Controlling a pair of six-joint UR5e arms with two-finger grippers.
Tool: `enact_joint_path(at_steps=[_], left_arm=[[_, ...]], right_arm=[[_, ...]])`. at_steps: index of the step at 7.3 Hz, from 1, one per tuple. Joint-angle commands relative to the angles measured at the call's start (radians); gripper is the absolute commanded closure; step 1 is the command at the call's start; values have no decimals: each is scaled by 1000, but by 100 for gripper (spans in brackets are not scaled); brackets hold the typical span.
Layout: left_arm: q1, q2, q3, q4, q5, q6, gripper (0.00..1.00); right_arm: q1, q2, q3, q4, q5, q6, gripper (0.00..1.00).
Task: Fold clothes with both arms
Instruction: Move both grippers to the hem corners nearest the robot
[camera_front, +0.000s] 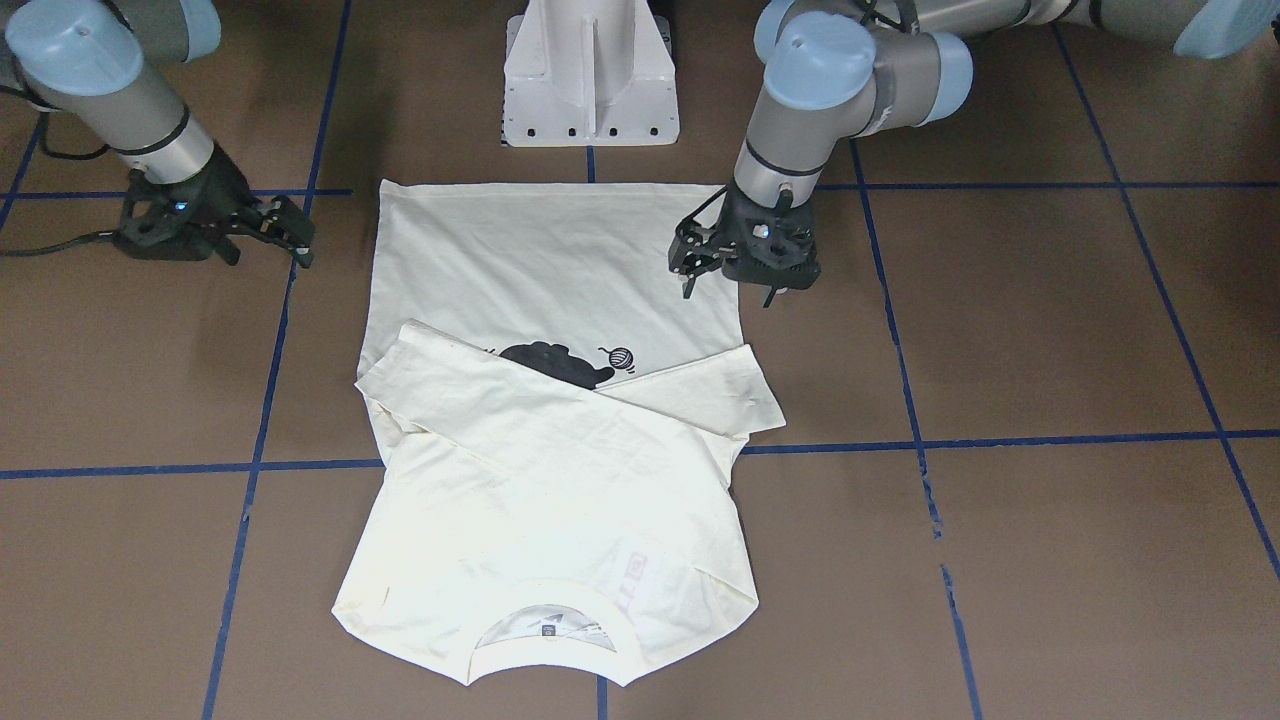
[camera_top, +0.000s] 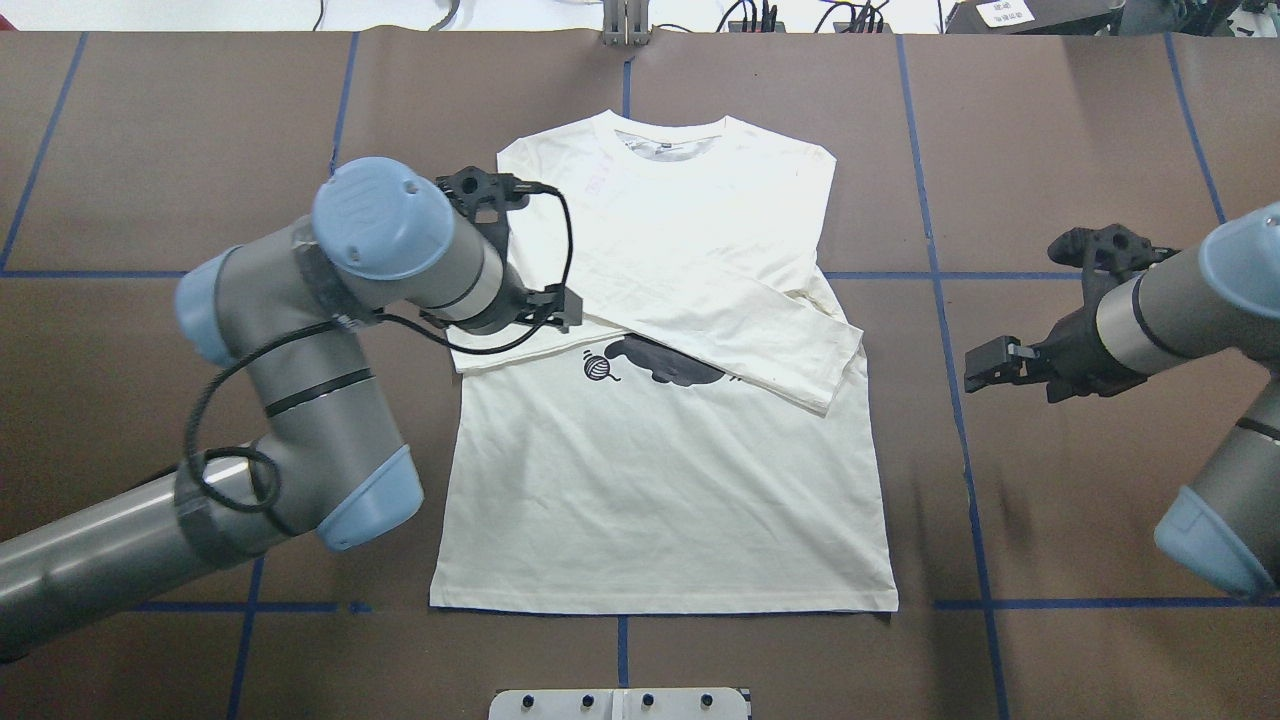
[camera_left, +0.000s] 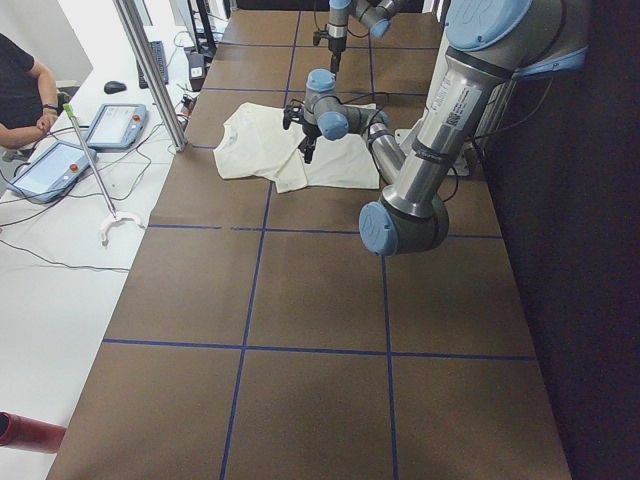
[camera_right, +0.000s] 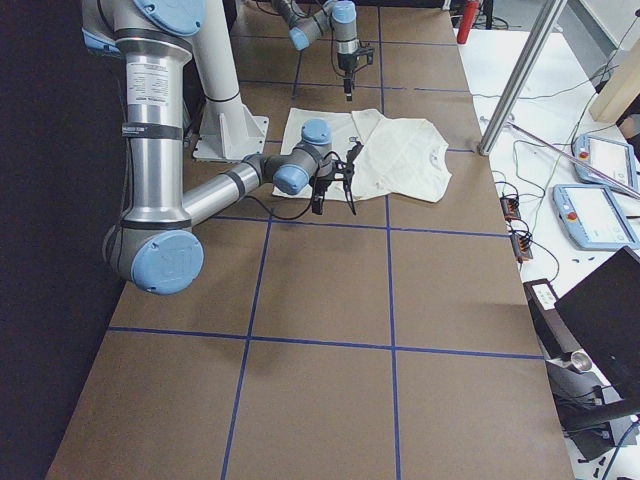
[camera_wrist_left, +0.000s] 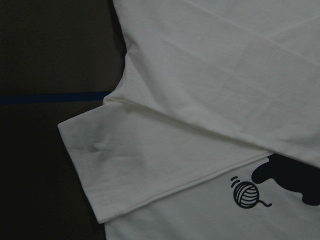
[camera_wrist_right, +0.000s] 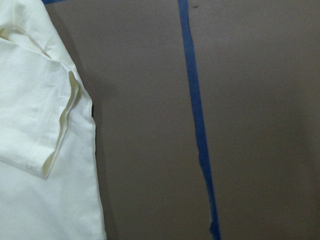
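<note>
Cream long-sleeved shirt (camera_top: 660, 500) lies flat on tabletop (camera_top: 150, 150), cat print (camera_top: 665, 362) up, sleeves crossed over chest; left arm (camera_top: 330, 400) and right arm (camera_top: 1180, 310) flank it.

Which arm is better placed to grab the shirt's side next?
Probably left: the left gripper hangs over the edge of the shirt by the cuff; the right gripper is over bare table.

The shirt (camera_top: 660, 500) is cream-white and plain on its sleeves (camera_top: 740, 320). It has a black cat (camera_top: 665, 362) and a black-lined yarn ball (camera_top: 598, 368) printed on it, and a faint pink mark (camera_top: 598, 183) by the collar (camera_top: 670, 128). The worktop (camera_top: 1060, 470) is brown with a grid of blue lines (camera_top: 1000, 275). The left arm (camera_top: 320, 420) and right arm (camera_top: 1170, 310) are grey with light-blue caps (camera_top: 380, 215). The left claw (camera_front: 728, 292) and right claw (camera_front: 298, 240) are black. The pedestal (camera_front: 590, 75) is white.
</note>
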Motion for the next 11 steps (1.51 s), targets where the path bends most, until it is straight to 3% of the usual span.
enact_joint_path(at_steps=[1, 5, 6, 8, 9, 10, 11], left_arm=[[0, 73, -132, 77, -8, 17, 0], [-1, 74, -161, 93, -12, 17, 0], [-3, 74, -168, 93, -12, 17, 0], [-1, 76, -166, 93, -12, 17, 0], [-3, 76, -166, 93, -12, 17, 0], [-3, 80, -168, 93, -12, 17, 0], [-1, 90, -168, 93, -12, 17, 0]], right_arm=[[-230, -1, 13, 51, -184, 213, 0], [-373, 5, 9, 45, -267, 271, 0], [-384, 8, 6, 44, -266, 271, 9], [-384, 14, 2, 44, -258, 269, 65], [-384, 13, -2, 44, -258, 268, 86], [-381, 11, 2, 45, -258, 269, 100], [-377, 11, 15, 47, -263, 269, 100]])
